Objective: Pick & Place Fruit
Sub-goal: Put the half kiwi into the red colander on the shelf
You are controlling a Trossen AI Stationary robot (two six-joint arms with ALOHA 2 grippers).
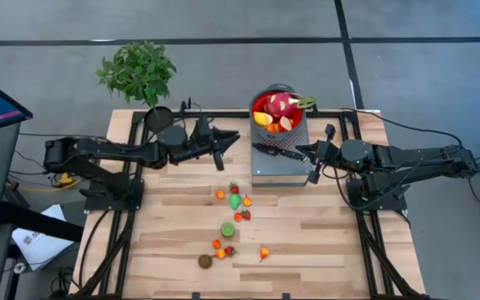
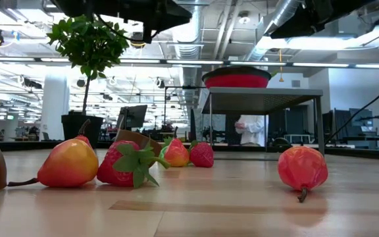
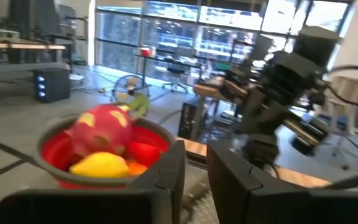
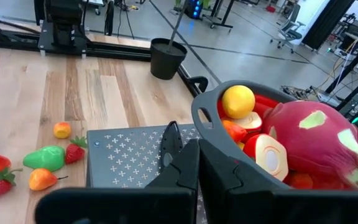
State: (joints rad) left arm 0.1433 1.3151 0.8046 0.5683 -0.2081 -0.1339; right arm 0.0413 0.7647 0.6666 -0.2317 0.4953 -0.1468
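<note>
High view: the dragon fruit (image 1: 279,106) lies in the red bowl (image 1: 259,103) with a lemon (image 1: 262,119) and other pieces, on a grey perforated stand (image 1: 275,169) at the table's (image 1: 323,242) far edge. More small fruits (image 1: 231,219) are scattered on the wood nearer the middle. The left gripper (image 1: 220,152) hovers left of the stand, fingers a narrow gap apart, holding nothing. The right gripper (image 1: 313,164) rests at the stand's right, fingers together, empty. A knife (image 1: 275,152) lies on the stand.

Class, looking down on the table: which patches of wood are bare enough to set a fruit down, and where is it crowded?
Bare: the wood left of the fruit cluster, and right of it, near the table's front edge. Crowded: the cluster itself, the grey platform, and the full bowl.
</note>
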